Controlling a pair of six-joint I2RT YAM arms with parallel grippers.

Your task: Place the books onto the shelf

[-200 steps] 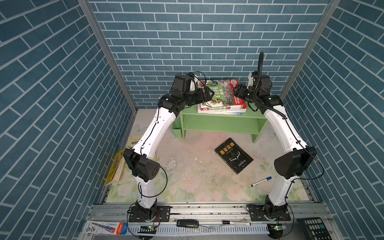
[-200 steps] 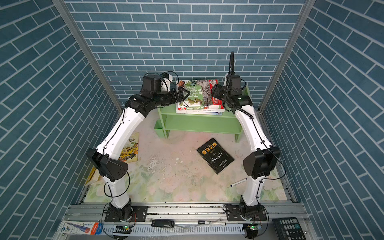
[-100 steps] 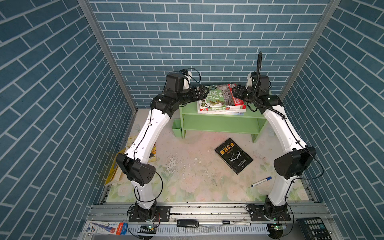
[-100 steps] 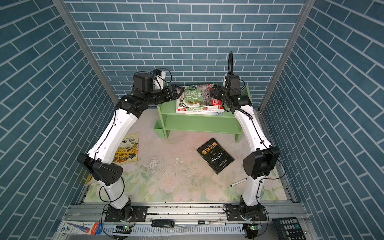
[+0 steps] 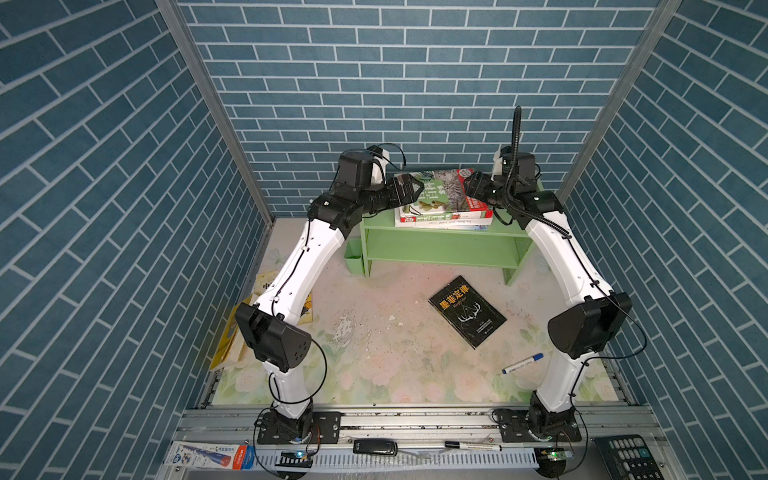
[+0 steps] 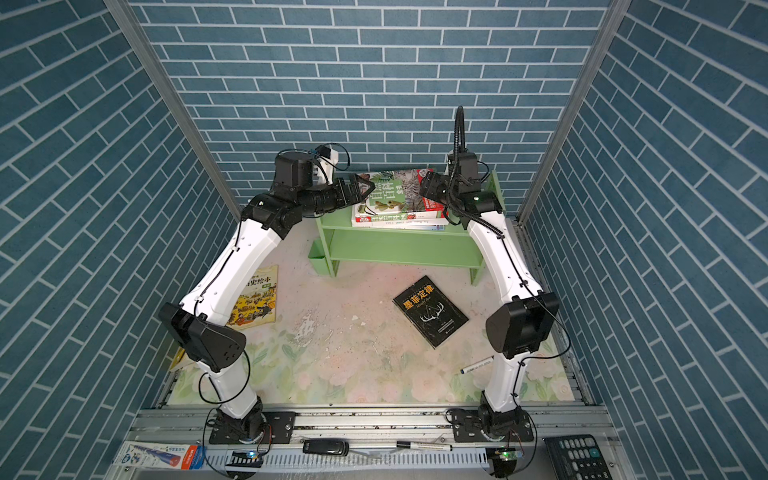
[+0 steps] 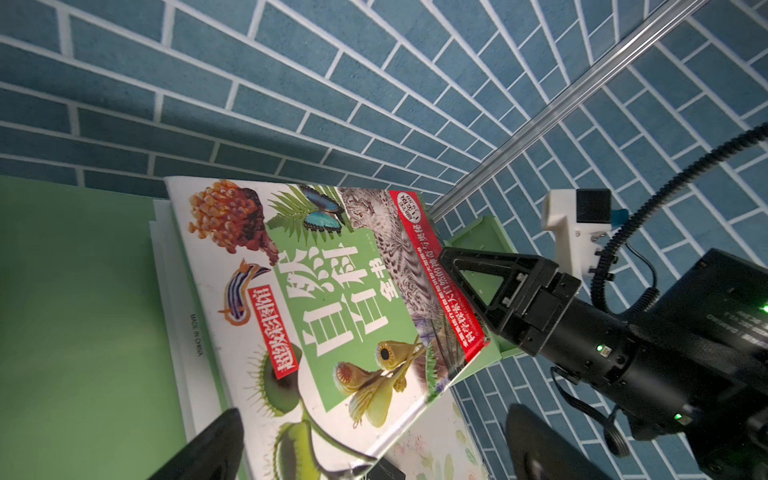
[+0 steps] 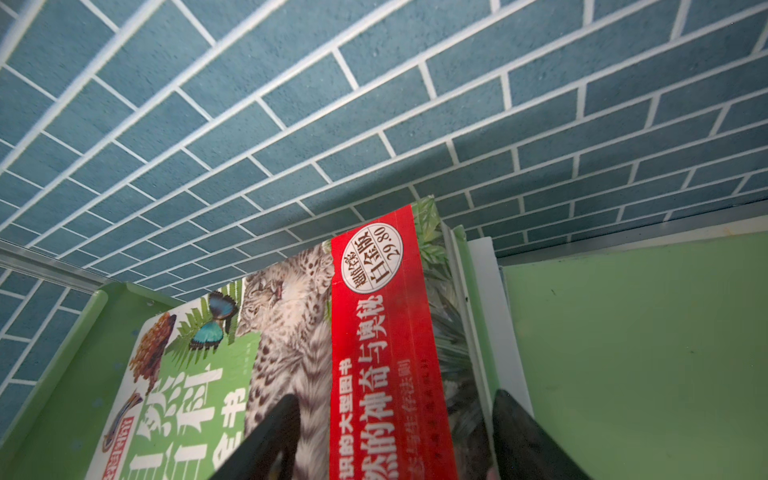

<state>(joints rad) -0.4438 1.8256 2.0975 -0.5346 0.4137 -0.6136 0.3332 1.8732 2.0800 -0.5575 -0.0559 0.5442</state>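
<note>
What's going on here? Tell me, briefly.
Books are being shelved. The green book lies atop a stack on the shelf's top tier. The left pincer and right pincer, both open, sit at its opposite ends. A black book and a yellow book lie on the table, not yet shelved.

Yellow illustrated book (image 5: 265, 282) at centre-left was mostly hidden behind left arm (image 5: 299, 274), second yellow book (image 5: 226, 349) lay half under its elbow, dark keypad (image 5: 627, 457) cut off lower right.

Green book (image 8: 286, 332) lies atop white books (image 8: 482, 266) on the shelf (image 8: 623, 353); right gripper (image 8: 395, 397), jaws parted, straddles its red right edge.
</note>
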